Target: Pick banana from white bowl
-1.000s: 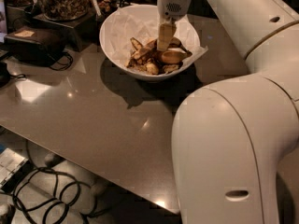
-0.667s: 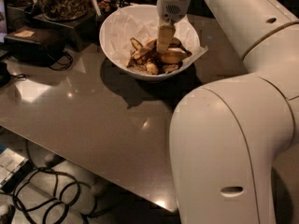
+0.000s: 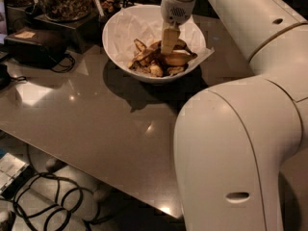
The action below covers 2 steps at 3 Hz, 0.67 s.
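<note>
**Gripper down in bowl, banana not lifted**

The gripper [image 3: 167, 50] hangs straight down from the arm [image 3: 250, 37] into the white bowl [image 3: 119, 57], its tip among the fruit pieces. That is probably a top-down approach, to clear the deep sides. The jaws are closed; cannot tell if they are gripping.

The banana [image 3: 186, 46], dark and curved, lies in the bowl just behind and right of the tip. It rests on the crinkled paper lining [image 3: 130, 28], beside a plumper yellow piece [image 3: 175, 58]. Contact with the tip is unclear.

The bowl sits near the far edge of the desk [image 3: 96, 114], by a black case [image 3: 36, 44]. Judged: the grasp step is in hand and the lift is not yet done. Risk: grabbing the yellow piece instead.
</note>
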Tool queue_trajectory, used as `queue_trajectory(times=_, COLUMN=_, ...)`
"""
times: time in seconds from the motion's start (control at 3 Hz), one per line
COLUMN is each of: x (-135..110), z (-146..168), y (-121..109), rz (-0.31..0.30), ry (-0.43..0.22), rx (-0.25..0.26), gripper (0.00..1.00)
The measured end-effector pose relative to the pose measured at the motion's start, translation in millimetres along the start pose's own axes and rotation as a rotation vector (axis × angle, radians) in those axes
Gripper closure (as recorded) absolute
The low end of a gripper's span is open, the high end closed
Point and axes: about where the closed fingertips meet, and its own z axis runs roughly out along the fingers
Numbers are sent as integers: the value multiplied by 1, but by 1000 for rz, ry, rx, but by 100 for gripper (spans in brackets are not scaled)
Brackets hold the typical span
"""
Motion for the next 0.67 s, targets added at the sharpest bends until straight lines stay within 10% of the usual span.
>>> queue_trajectory(times=0.67, x=-1, z=-9, y=-3, rz=30, ry=-41, rx=35, gripper=100)
